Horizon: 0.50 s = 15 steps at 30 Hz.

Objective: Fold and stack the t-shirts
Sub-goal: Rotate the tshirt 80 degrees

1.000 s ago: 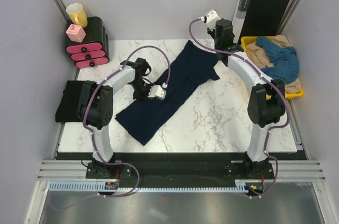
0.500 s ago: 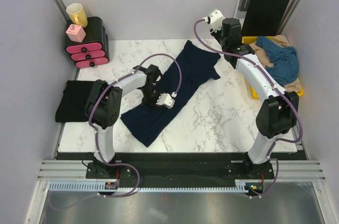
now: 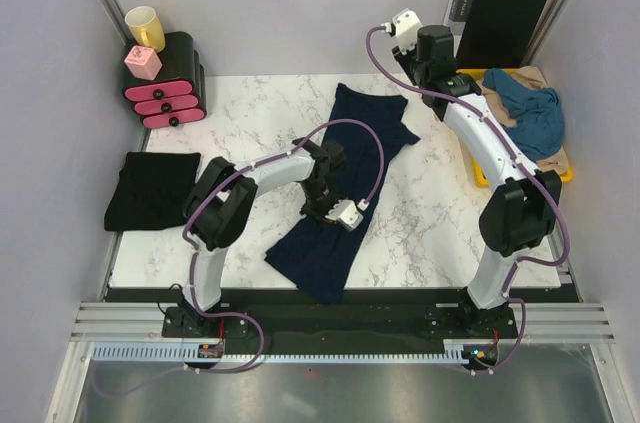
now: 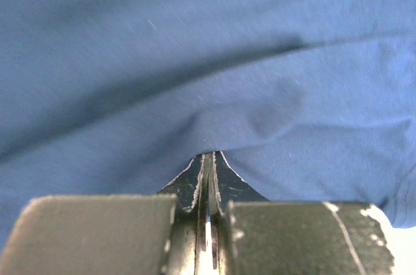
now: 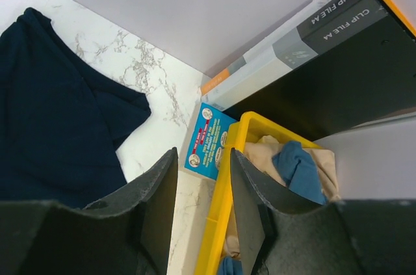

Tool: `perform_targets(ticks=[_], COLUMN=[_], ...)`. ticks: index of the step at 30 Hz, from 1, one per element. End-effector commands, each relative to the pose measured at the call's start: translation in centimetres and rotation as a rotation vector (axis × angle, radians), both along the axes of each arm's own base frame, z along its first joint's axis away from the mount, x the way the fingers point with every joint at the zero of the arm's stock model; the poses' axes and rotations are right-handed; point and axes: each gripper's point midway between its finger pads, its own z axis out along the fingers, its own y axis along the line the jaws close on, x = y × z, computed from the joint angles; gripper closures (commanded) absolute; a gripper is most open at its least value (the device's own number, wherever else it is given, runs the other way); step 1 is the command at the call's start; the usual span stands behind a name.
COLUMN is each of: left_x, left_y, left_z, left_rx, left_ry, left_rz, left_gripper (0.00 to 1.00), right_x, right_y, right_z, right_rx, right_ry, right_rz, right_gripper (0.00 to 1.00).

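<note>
A yellow mug (image 3: pixel 145 26) and a pink cube (image 3: pixel 143 63) are set atop a black, pink-fronted drawer unit (image 3: pixel 168 91) at the far left. A black orange-edged folder (image 3: pixel 500 23) is stood behind a yellow tray (image 3: pixel 556 178).

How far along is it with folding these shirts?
Done, apparently: one black t-shirt lies folded flat at the table's left edge. In hand: the left gripper is shut on the navy t-shirt, which lies long and narrow, not yet a neat fold. The right gripper hangs open, holding nothing. Left: the blue t-shirt and beige t-shirt, crumpled in the yellow tray.
</note>
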Motion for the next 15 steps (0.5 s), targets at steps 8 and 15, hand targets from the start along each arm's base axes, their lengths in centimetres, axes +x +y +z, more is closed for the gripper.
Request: perform_targets(ticks=[8,15], left_x=[0.9,2.0], left_y=[-6.5,-1.0], left_z=[5.8,10.7], left_rx=[-0.202,-0.177], left_ry=[0.036,-0.117], left_rz=[0.090,0.191], left_gripper=[0.98,0.75], right_x=[0.0,0.2], right_y=[1.8,2.2], right_z=[-2.8,-8.3], right_rx=[0.046,0.027], right_ry=[0.089,0.197], right_rz=[0.023,0.035], right_gripper=[0.54,0.55])
